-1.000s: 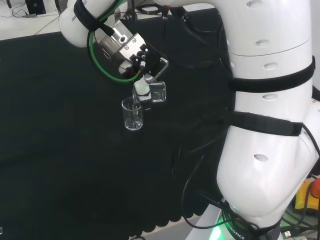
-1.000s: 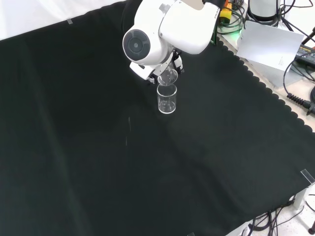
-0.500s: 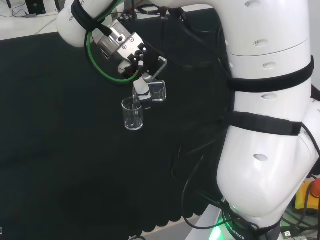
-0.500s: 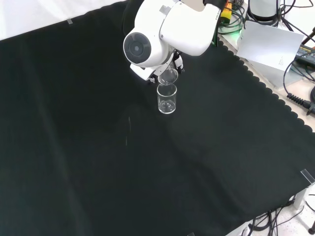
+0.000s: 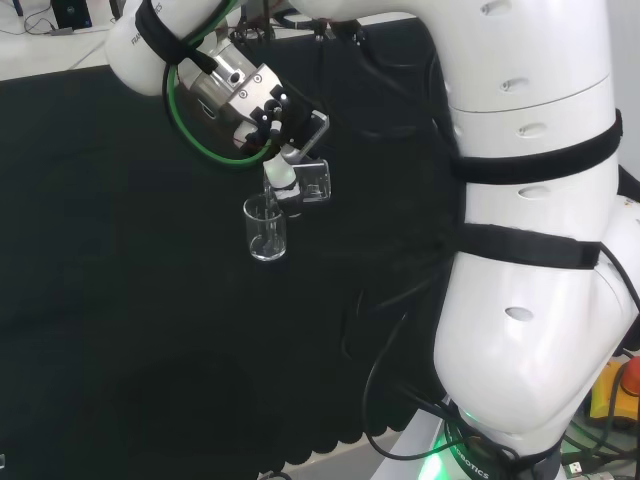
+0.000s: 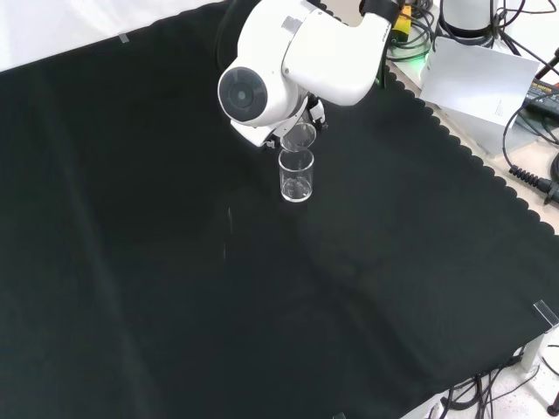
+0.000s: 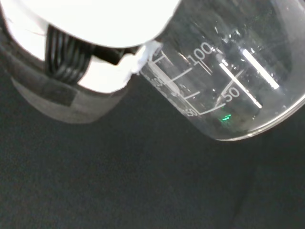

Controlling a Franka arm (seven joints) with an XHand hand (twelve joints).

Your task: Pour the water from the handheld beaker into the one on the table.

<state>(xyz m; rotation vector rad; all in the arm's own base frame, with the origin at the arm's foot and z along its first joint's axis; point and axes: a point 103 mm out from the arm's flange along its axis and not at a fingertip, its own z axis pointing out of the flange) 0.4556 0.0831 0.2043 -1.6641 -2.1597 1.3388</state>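
- Hand [image 5: 285, 160]: we log its fingers curled round a clear beaker [image 5: 314, 184], tipped.
- Second glass beaker [image 5: 265, 228]: upright on black cloth [image 6: 175, 288], just beneath the tipped one's lip.

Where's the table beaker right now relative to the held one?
In the head view, the table beaker stands upright on the cloth, just below-left of the tilted held beaker, their rims close together.
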